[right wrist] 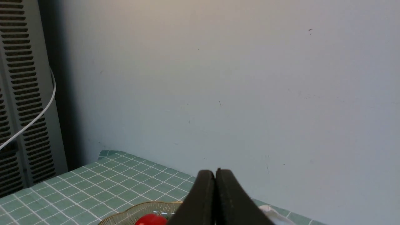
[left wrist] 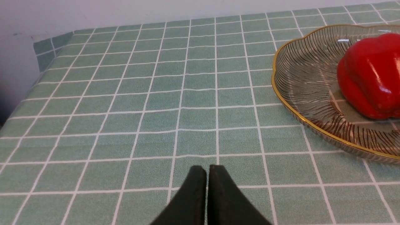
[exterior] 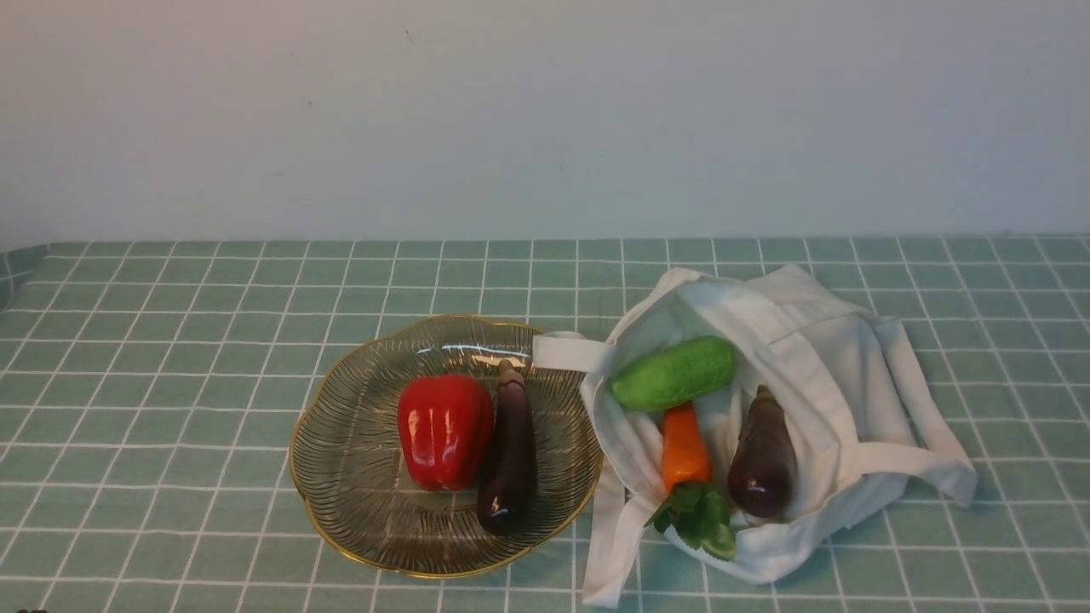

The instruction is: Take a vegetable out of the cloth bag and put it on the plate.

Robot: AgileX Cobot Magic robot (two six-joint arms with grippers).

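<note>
The slim dark purple eggplant (exterior: 508,451) lies on the glass plate (exterior: 358,451) beside a red bell pepper (exterior: 444,430). The white cloth bag (exterior: 800,358) lies open to the plate's right. Neither gripper shows in the front view. My left gripper (left wrist: 207,170) is shut and empty above the tablecloth, apart from the plate (left wrist: 300,93) and the pepper (left wrist: 372,75). My right gripper (right wrist: 215,173) is shut and empty, raised and facing the wall; the plate's rim (right wrist: 137,211), the pepper's top (right wrist: 151,220) and a bit of the bag (right wrist: 272,212) show below it.
In the bag lie a green cucumber (exterior: 673,373), an orange carrot (exterior: 685,447) with green leaves (exterior: 702,518) and a plumper dark eggplant (exterior: 761,455). A strap handle (exterior: 566,351) rests by the plate's rim. A grey wall stands behind the table; a slatted panel (right wrist: 18,93) stands to one side.
</note>
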